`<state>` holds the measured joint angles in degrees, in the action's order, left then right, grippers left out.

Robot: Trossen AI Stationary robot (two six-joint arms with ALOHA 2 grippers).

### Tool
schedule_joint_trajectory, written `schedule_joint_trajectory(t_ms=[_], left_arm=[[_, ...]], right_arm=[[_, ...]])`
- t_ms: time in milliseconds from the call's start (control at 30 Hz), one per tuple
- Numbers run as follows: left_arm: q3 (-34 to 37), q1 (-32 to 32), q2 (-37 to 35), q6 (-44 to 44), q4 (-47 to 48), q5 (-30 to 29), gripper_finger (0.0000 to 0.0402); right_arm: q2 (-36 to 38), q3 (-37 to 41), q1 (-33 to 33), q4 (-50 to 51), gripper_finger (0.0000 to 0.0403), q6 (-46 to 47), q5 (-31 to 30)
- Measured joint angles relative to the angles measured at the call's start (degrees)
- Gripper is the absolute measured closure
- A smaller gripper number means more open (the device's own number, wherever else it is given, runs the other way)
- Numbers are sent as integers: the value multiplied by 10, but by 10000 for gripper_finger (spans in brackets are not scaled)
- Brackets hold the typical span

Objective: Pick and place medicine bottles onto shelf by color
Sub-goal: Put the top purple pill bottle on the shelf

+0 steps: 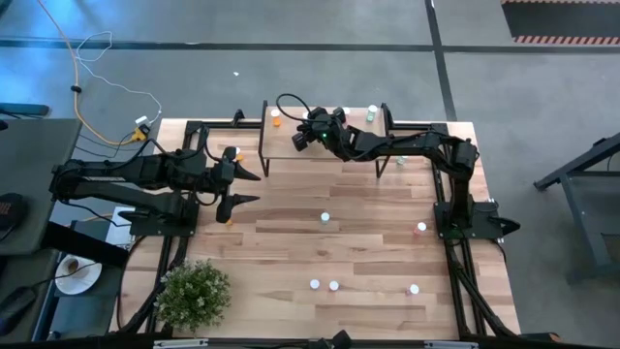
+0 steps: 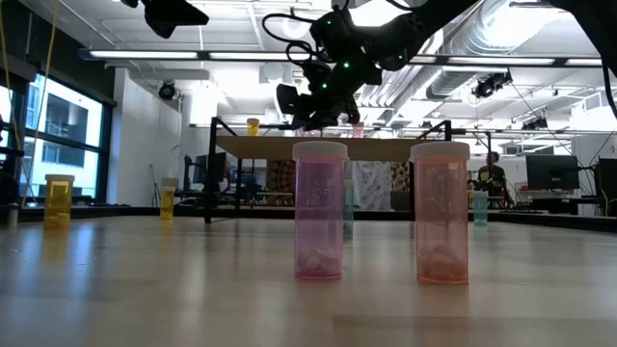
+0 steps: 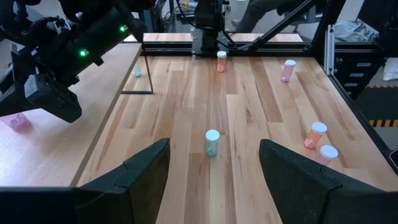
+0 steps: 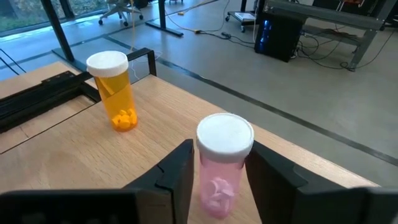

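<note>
Right gripper (image 4: 219, 171) part-open around pink bottle (image 4: 224, 163) standing on shelf (image 4: 74, 155) near orange bottle (image 4: 115, 90) — fingers close beside it; a skewed retreat could tip it off the edge.

Pink bottle (image 4: 224, 163) base behind fingers (image 4: 177, 171)

Both arms are matte black, with black cables and small green lights.

A lab: exposed ceiling ducts (image 2: 540, 43), monitors (image 2: 551, 172), concrete floor (image 1: 291, 68).
</note>
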<state>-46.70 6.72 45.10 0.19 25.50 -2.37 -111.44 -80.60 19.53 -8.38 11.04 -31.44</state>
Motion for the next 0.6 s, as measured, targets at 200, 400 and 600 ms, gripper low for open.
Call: schedule_joint_trajectory(t_ms=[200,400,600], left_arm=[[0,0,0,0,0,0,165],[0,0,0,0,0,0,165],[0,0,0,0,0,0,165]], right_arm=[[0,0,0,0,253,-6,1],[0,0,0,0,225,-8,0],[1,0,0,-4,214,-9,-13]])
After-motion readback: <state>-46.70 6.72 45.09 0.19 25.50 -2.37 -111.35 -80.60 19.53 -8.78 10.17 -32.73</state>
